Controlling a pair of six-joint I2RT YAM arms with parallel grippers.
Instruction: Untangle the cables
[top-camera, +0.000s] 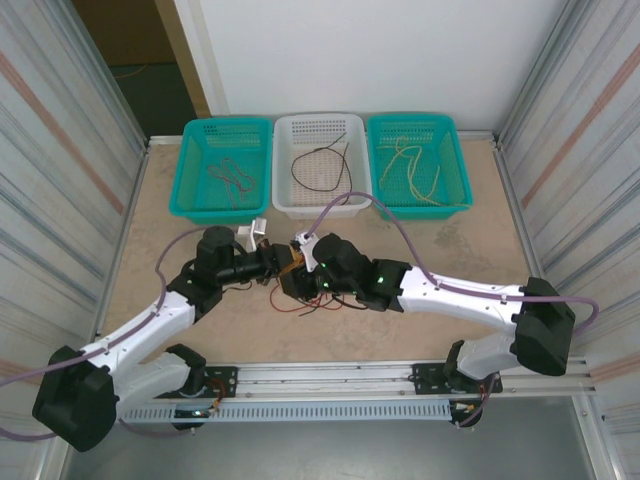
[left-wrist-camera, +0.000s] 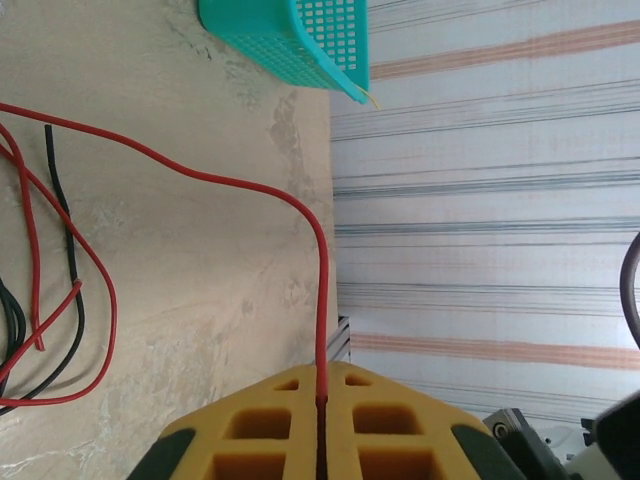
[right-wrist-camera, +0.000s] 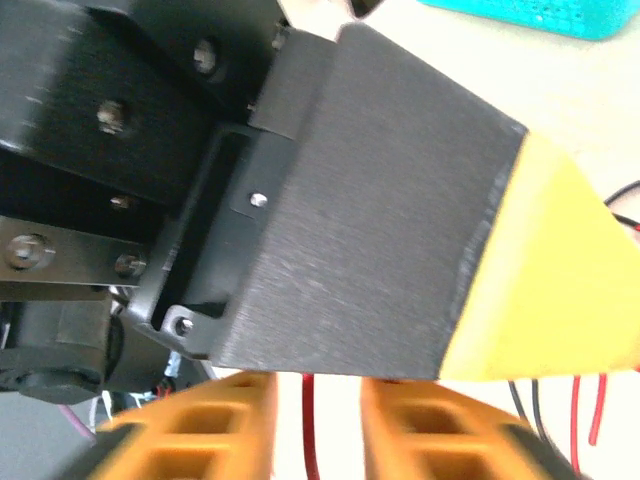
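At the middle of the table (top-camera: 450, 250), just ahead of the two arms, we see a loose tangle of cables (top-camera: 322, 303). Its red and black strands lie on the bare tabletop beneath the two wrists, which meet there nose to nose. From the left wrist camera, the left gripper (left-wrist-camera: 321, 388) has its yellow fingers pressed together on a red cable (left-wrist-camera: 225, 183). That cable comes out of the seam between them, bends over and runs across the table toward the other strands. A black cable (left-wrist-camera: 66, 215) and further red loops lie flat at the left of that view. From the right wrist camera, the right gripper (right-wrist-camera: 312, 388) has its fingers apart, with a red strand showing in the gap between them; we cannot tell whether either finger touches it. The left gripper's black housing and yellow fingertip cross just beyond those parted fingers. Along the far edge stand three baskets side by side: a teal basket (top-camera: 215, 212) holding reddish cables, a white basket (top-camera: 320, 208) holding a black one, and a second teal basket (top-camera: 425, 212) holding yellow ones.
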